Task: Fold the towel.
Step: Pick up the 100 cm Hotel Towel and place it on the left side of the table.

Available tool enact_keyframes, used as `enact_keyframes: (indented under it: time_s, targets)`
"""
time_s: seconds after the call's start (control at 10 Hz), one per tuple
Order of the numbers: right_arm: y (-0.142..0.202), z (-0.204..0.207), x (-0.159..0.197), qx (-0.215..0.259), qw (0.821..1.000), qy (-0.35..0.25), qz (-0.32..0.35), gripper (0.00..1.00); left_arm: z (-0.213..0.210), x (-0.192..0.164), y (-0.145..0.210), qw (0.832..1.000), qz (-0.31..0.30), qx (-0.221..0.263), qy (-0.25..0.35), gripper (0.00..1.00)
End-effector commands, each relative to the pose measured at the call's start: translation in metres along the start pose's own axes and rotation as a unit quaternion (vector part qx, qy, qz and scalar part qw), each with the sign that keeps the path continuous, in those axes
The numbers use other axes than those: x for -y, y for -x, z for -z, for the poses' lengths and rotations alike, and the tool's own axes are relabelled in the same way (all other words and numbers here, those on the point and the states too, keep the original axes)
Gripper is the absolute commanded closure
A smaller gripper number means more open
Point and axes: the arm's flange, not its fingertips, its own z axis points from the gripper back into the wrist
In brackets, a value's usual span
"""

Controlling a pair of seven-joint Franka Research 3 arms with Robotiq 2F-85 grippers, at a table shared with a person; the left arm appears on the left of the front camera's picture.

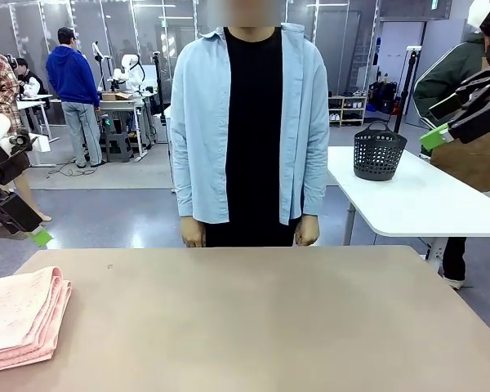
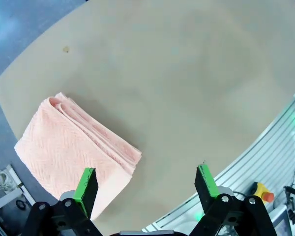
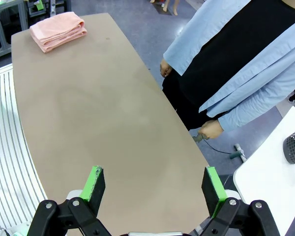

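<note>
The towel point(image 1: 20, 317) already lies folded into a thick, layered stack at the table's point(image 1: 253, 318) near left corner, so the best move is probably to keep both arms raised and clear. Salmon-pink with a woven zigzag texture, its rounded fold edges stack neatly. The left gripper point(image 2: 145, 189) and right gripper point(image 3: 156, 189) both stand spread apart, holding nothing.

The left claw point(image 2: 145, 189) hangs high above the worktop point(image 2: 187, 88), its green-padded fingers point(image 2: 85, 184) spread wide with nothing between them. The right claw point(image 3: 155, 191) is also raised well above the worktop, fingers point(image 3: 214, 189) wide apart and empty. In the front view, the left arm point(image 1: 4, 175) sits drawn back at the left edge and the right arm point(image 1: 474, 102) at the upper right.
</note>
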Motion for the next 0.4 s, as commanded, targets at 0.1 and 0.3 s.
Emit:
enact_keyframes:
  time_s: [0.1,0.3]
  targets:
    - [-0.0012,-0.0005,-0.0006,-0.005,1.000,0.004,0.004,0.00,-0.0035,0.0024,-0.0025,1.000,0.000,-0.002,0.000,0.00]
    - [-0.0012,-0.0005,-0.0006,-0.005,1.000,0.004,0.004,0.00,-0.0035,0.0024,-0.0025,1.000,0.000,-0.002,0.000,0.00]
